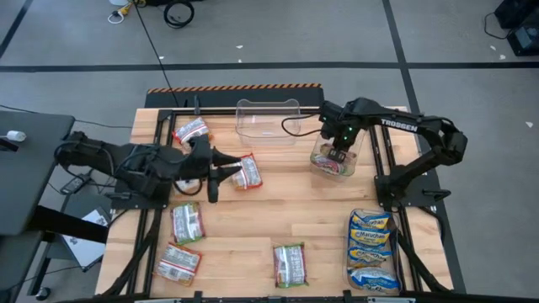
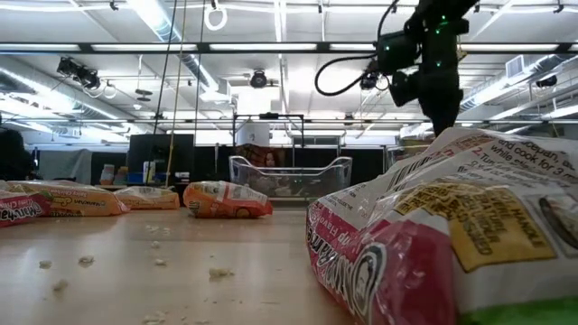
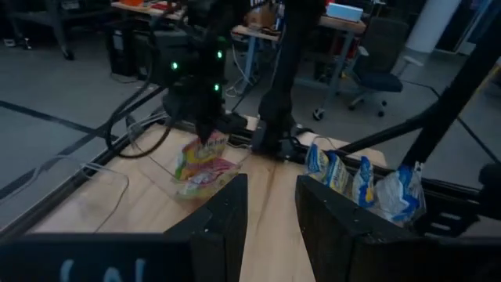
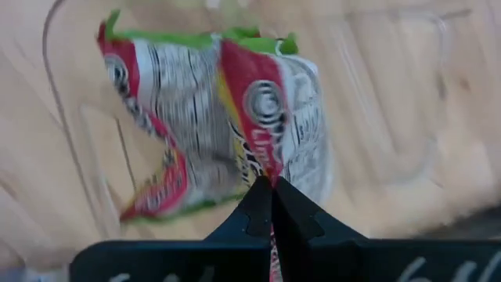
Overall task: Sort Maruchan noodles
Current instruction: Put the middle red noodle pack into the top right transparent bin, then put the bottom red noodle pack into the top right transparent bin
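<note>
My right gripper (image 1: 337, 154) points down over a clear bin (image 1: 354, 165) at the table's far right, shut on a red, white and green noodle packet (image 3: 202, 166) that hangs into the bin. Another such packet (image 4: 149, 117) lies in the bin beside it. My left gripper (image 1: 221, 172) stands open and level at the left, nothing between its fingers (image 3: 270, 219), high above a red-and-white packet (image 1: 247, 171) lying flat on the table. Several more packets (image 1: 187, 223) lie flat on the left and near side. My right gripper pinches the packet's upper edge (image 4: 270, 178) between its two shut fingers, coming from above and pointing down. The packet hangs below the fingers, inside the clear bin's walls; whether its lower end rests on the bin's floor I cannot tell.
An empty clear bin (image 1: 269, 120) stands at the far edge. A stack of blue-and-yellow packets (image 1: 371, 244) sits at the near right. Loose packets lie at the far left (image 1: 190, 130), near left (image 1: 178, 263) and near middle (image 1: 290, 264). Bare wood lies in the table's middle.
</note>
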### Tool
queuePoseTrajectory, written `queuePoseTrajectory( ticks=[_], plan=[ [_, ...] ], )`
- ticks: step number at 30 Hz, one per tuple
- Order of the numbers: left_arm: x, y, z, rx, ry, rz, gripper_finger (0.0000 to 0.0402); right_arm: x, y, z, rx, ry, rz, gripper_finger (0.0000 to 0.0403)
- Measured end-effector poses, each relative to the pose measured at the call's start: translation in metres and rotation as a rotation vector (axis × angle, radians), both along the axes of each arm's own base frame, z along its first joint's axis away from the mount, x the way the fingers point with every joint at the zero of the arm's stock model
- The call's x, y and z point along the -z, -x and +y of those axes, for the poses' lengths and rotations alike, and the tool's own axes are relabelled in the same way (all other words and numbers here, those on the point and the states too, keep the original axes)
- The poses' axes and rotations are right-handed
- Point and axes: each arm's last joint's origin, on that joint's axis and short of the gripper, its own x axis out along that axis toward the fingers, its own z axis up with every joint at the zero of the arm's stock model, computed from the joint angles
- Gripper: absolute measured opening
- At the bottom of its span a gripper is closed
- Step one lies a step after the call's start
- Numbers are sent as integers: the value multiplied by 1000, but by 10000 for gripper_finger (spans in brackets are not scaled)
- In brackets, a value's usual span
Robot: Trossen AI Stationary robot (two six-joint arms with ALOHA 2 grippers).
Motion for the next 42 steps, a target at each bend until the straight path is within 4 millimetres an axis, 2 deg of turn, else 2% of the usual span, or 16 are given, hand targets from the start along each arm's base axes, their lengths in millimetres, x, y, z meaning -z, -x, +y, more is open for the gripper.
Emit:
queuePoseTrajectory(
  ticks=[4,8,16,21,25,29,33,37,42],
  plan=[
    [0,-2,14,-32,6,7,114,11,-3,-2,-1,16,-47,6],
    [-12,1,28,-67,-25,32,114,17,-5,-3,-28,36,-71,17],
    [-26,4,46,-117,-135,42,115,20,-5,-4,-56,87,-51,47],
    [-21,3,43,-8,-82,76,115,-10,-11,0,-37,131,-47,72],
    [-15,4,37,109,32,116,114,-43,-22,15,7,195,-84,76],
    [-11,6,27,203,94,163,114,-66,-37,43,66,183,-183,75],
    [-12,10,13,302,116,158,114,-70,-56,87,133,112,-263,75],
    [-15,19,-4,388,114,149,114,-55,-81,144,143,-38,-290,75],
    [-15,28,-24,489,120,165,114,-15,-113,223,142,-217,-267,75]
  ],
)
